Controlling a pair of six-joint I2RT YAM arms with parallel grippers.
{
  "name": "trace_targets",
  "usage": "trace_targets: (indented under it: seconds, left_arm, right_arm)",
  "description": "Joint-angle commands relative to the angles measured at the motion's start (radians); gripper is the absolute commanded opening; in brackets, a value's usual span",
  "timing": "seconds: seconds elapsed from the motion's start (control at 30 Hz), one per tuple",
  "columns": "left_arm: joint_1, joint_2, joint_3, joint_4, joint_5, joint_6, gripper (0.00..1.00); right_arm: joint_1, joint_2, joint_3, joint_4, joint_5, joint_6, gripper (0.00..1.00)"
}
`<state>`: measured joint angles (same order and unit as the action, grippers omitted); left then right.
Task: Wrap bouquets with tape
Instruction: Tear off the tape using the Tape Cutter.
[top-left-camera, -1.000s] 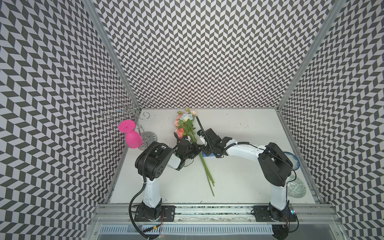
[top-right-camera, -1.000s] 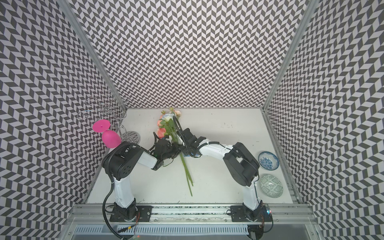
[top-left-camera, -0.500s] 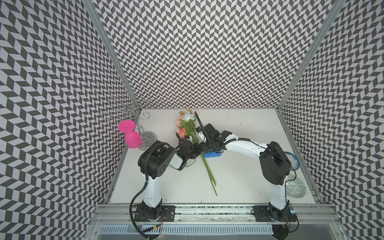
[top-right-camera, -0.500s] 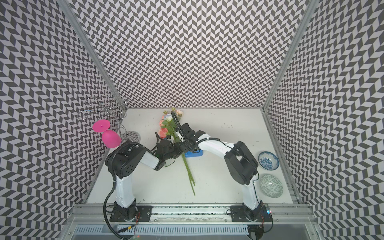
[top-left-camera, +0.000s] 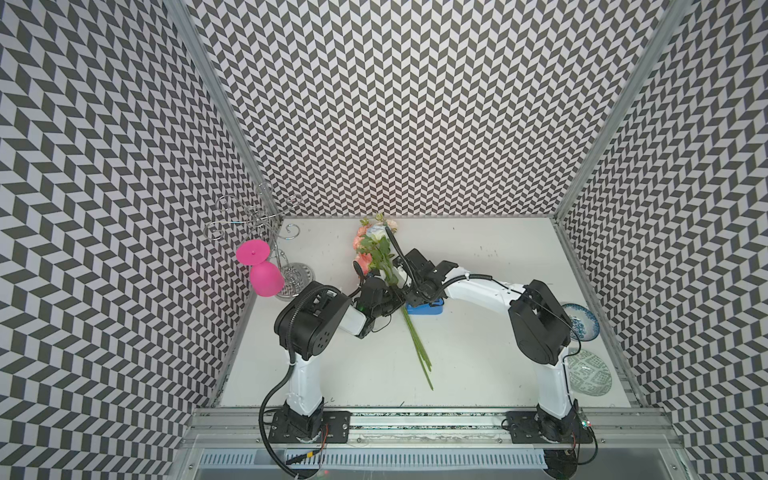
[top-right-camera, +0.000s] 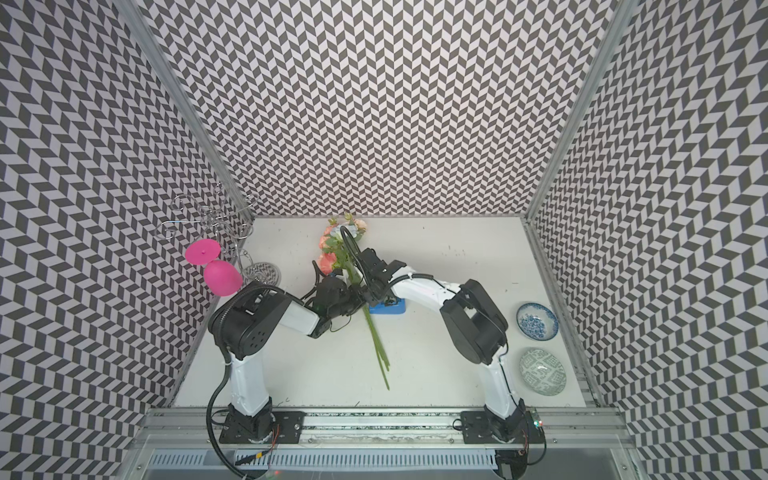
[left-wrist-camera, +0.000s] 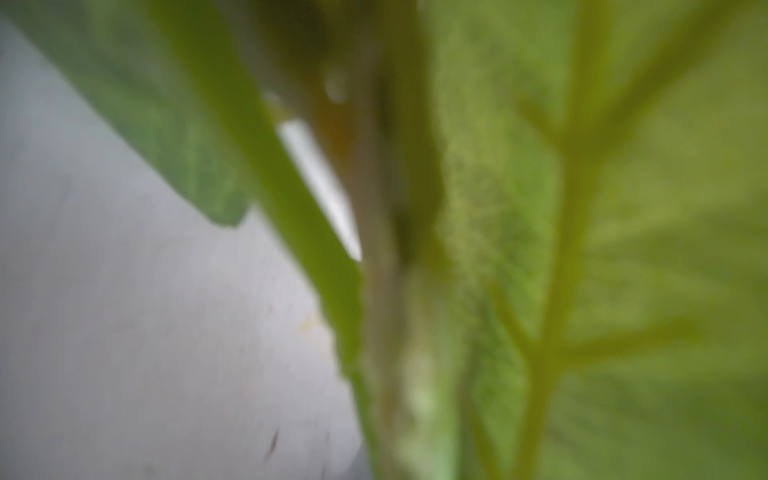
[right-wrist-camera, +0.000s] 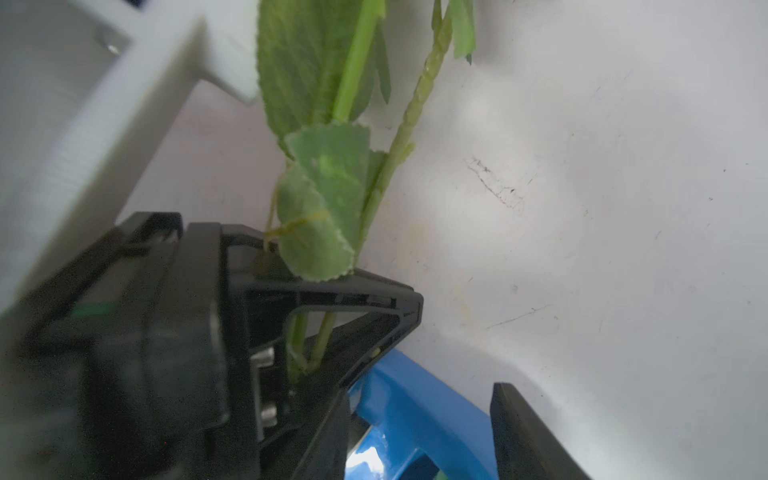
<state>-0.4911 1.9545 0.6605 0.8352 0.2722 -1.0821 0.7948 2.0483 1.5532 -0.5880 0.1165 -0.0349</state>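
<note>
The bouquets (top-left-camera: 376, 245) (top-right-camera: 336, 249) lie as one bunch on the white table, with the blooms at the far side and the stems (top-left-camera: 417, 349) pointing to the front edge. My left gripper (top-left-camera: 392, 297) (top-right-camera: 355, 299) is shut on the stems just below the leaves. Its black fingers (right-wrist-camera: 332, 299) show in the right wrist view with stems between them. Blurred leaves (left-wrist-camera: 540, 249) fill the left wrist view. The blue tape dispenser (top-left-camera: 424, 309) (top-right-camera: 388, 308) (right-wrist-camera: 415, 415) stands right of the stems. My right gripper (top-left-camera: 415, 293) (right-wrist-camera: 419, 399) is open astride it, with a gap at one finger.
A pink goblet (top-left-camera: 266, 278) hangs upside down from a wire rack (top-left-camera: 257, 220) in the far left corner. A blue patterned bowl (top-left-camera: 582, 322) and a green plate (top-left-camera: 590, 378) sit at the right edge, beside my right arm's base.
My right gripper has barely moved, but its jaws have widened a little. The blue dispenser, mostly covered before, now shows beside the stems. The left gripper keeps its hold.
</note>
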Motion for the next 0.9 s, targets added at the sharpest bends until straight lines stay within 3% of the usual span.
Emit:
trace_targets:
  seconds: [0.0, 0.13, 0.27, 0.37, 0.47, 0.7, 0.87]
  left_arm:
    - [0.015, 0.007, -0.055, 0.112, 0.04, -0.041, 0.0]
    - [0.017, 0.009, -0.05, 0.109, 0.052, -0.041, 0.0]
    - [0.015, -0.03, -0.035, -0.051, -0.04, 0.022, 0.0]
    - [0.037, -0.016, -0.073, 0.086, 0.0, -0.021, 0.15]
    - [0.043, -0.013, -0.07, 0.13, 0.032, -0.037, 0.07]
    - [0.043, -0.033, -0.079, 0.137, 0.039, -0.051, 0.05]
    - [0.046, 0.015, -0.102, 0.242, 0.069, -0.114, 0.0]
  right_arm:
    - [0.015, -0.014, -0.054, 0.028, -0.009, 0.025, 0.58]
    - [-0.036, -0.085, -0.062, 0.074, -0.132, 0.034, 0.59]
    - [-0.035, -0.073, 0.001, 0.019, -0.121, -0.014, 0.62]
    - [-0.023, -0.049, 0.005, 0.015, -0.133, -0.023, 0.62]
    - [-0.001, -0.029, 0.003, 0.011, -0.11, -0.028, 0.62]
    - [0.011, -0.003, -0.008, 0.013, -0.089, -0.004, 0.62]
    - [0.021, 0.048, 0.004, -0.024, -0.011, 0.009, 0.61]
